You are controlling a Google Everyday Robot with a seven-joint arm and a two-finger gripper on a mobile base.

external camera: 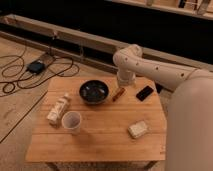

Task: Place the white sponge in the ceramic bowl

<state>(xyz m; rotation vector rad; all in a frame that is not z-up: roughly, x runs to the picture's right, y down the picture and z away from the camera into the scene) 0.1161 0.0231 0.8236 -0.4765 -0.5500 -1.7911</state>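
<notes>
The off-white rectangular sponge (138, 129) lies flat on the wooden slatted desk (100, 142) toward its near right corner, well apart from the round, dark, glossy ceramic bowl (94, 92), which stands near the middle of the far edge. The gripper (123, 80) hangs at the far edge, beside the bowl; whether it is open or closed cannot be told. A black phone (145, 93) lies toward the far right corner. A white bottle (58, 109) lies near the left edge, beside a pale cup (71, 121).
</notes>
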